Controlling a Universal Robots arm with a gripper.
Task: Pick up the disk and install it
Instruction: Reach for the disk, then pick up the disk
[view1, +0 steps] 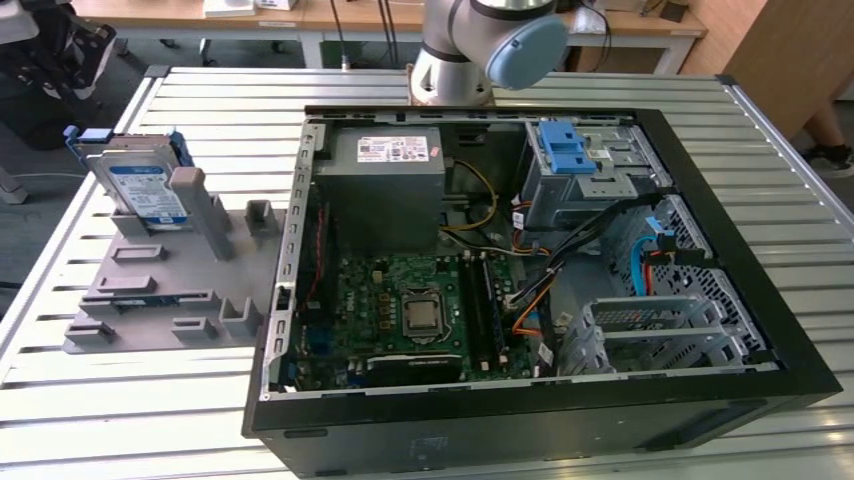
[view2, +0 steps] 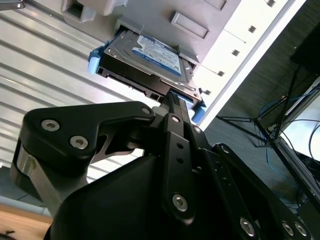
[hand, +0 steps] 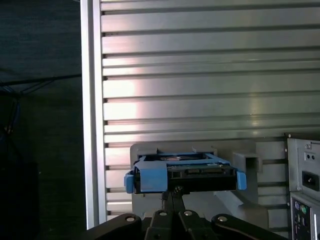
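Observation:
The disk (view1: 144, 190) is a silver drive with a white-and-blue label in a bright blue carrier frame. It stands tilted on edge in a grey holder (view1: 160, 300) at the exterior view's left. In both wrist views my gripper (view2: 170, 97) (hand: 172, 191) points at the disk (view2: 150, 55) (hand: 185, 172) from a distance. Its black fingers are drawn together with nothing between them. They line up with the disk's narrow connector edge and do not touch it.
An open black computer case (view1: 534, 420) lies on the slatted metal table (view1: 200, 420). Inside are a grey power-supply box (view1: 387, 190), a metal drive cage with blue latches (view1: 587, 160), a second cage (view1: 654, 335), a green mainboard (view1: 400, 310) and loose cables.

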